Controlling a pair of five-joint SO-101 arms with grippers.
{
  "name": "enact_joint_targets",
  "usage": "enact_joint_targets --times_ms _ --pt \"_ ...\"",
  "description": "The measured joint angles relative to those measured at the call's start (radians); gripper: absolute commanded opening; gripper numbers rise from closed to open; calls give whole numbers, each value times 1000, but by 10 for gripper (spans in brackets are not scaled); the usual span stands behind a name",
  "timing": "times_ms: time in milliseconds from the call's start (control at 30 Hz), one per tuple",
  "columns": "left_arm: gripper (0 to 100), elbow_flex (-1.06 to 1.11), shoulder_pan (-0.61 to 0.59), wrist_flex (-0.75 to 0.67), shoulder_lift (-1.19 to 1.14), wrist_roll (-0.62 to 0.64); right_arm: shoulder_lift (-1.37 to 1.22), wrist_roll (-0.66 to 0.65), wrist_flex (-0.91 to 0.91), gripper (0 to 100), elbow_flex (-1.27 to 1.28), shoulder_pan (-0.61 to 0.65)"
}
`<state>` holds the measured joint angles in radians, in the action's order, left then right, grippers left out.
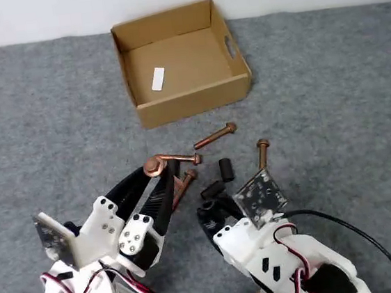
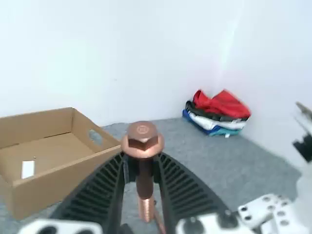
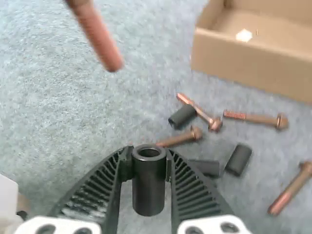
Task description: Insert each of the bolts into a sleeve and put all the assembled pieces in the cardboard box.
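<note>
Alignment of bolt to sleeve is what the coming move turns on. Our left pincer (image 1: 159,173) is closed on a bolt (image 2: 142,141), gripping the shank just under the head, which points up, with the threaded end hanging free below the grip. Our right pincer (image 3: 148,163) is closed round a sleeve (image 3: 148,185), held upright with its open bore facing up.

From above, the bolt sits left of the sleeve and a little farther off, the two pincers near each other but apart. In the right wrist view the thread tip hangs clear of the bore, and the shank leans across the sleeve's axis rather than running along it. We judge that the tip must come right and nearer to stand over the bore, and the shank must square up with it, before it can go in.

Loose bolts (image 1: 215,135) and loose sleeves (image 1: 226,169) lie on the table (image 1: 329,90) between the pincers and the box (image 1: 194,99), which stands at the far side with no assembled piece in it yet.
</note>
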<state>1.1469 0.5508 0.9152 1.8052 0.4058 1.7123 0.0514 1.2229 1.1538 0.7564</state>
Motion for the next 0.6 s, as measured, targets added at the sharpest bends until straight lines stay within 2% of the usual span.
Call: enact_joint_targets --times_ms 267,600 --pt "4 -18 66 -3 0 89 -3 -127 -89 8 0 6" --pt "4 34 80 -3 0 121 -8 -150 -123 8 0 44"
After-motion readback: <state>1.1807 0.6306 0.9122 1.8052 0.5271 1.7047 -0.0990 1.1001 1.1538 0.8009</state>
